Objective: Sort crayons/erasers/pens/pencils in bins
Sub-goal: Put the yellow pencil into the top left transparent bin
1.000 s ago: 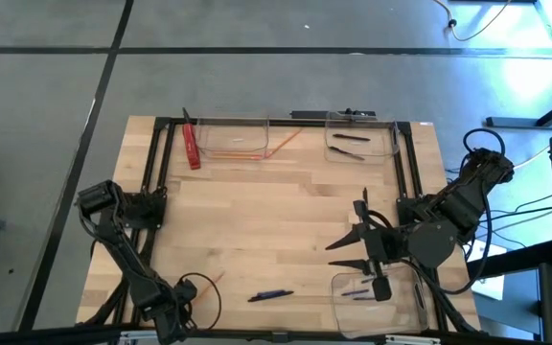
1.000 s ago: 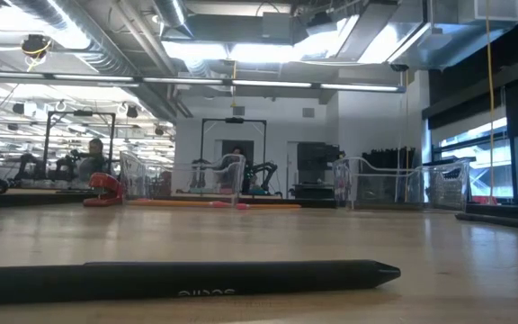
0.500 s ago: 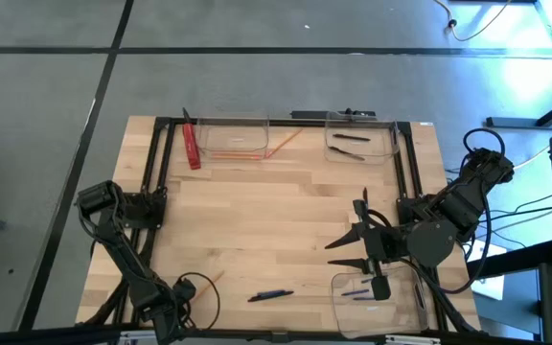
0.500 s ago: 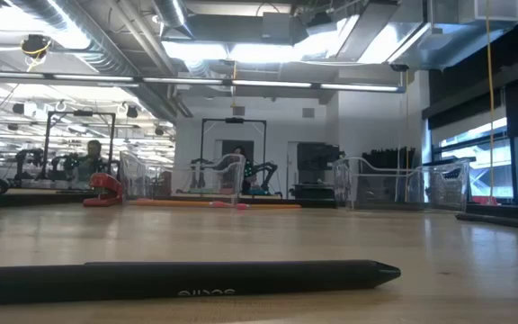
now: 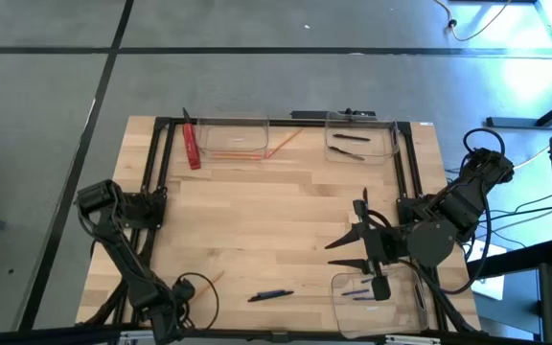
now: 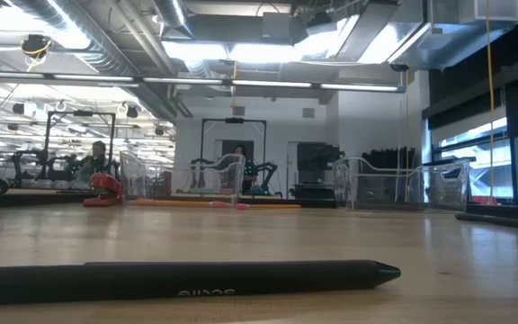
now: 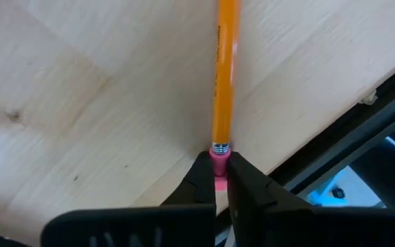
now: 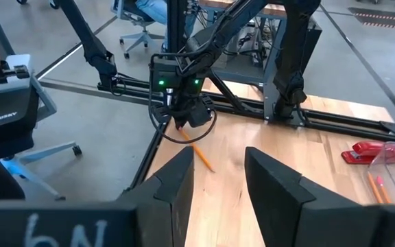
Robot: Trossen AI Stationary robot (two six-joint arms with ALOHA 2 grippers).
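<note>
Left gripper (image 7: 221, 180): at desk's (image 5: 276, 211) near-left corner, fingers (image 7: 199, 182) clamped on pink eraser end of 1 orange pencil (image 7: 223, 75). Pencil lies flat on the wood, pointing away from the fingers; seen from above as a short orange stick (image 5: 210, 280) just beside the gripper (image 5: 182, 290).

Right gripper (image 5: 345, 252): over the desk's right side, above and just beside the near-right bin (image 5: 343, 309); fingers (image 8: 173, 180) apart, nothing between them.

Bins: 3 clear trays. Far-left bin (image 5: 220, 129) has thin orange pencils (image 5: 240, 153) in it, 1 more pencil (image 5: 286, 141) slanting at its right edge. Far-right bin (image 5: 386, 142) holds 2 dark pens (image 5: 349, 144). Near-right bin holds dark pens (image 5: 358, 292), count unclear.

Loose items: 2 pens side by side, 1 blue and 1 black, on desk near front edge, between left gripper and near-right bin; low view shows the black one as a long black stick (image 6: 183, 277) lying flat. Red stapler beside far-left bin.
</note>
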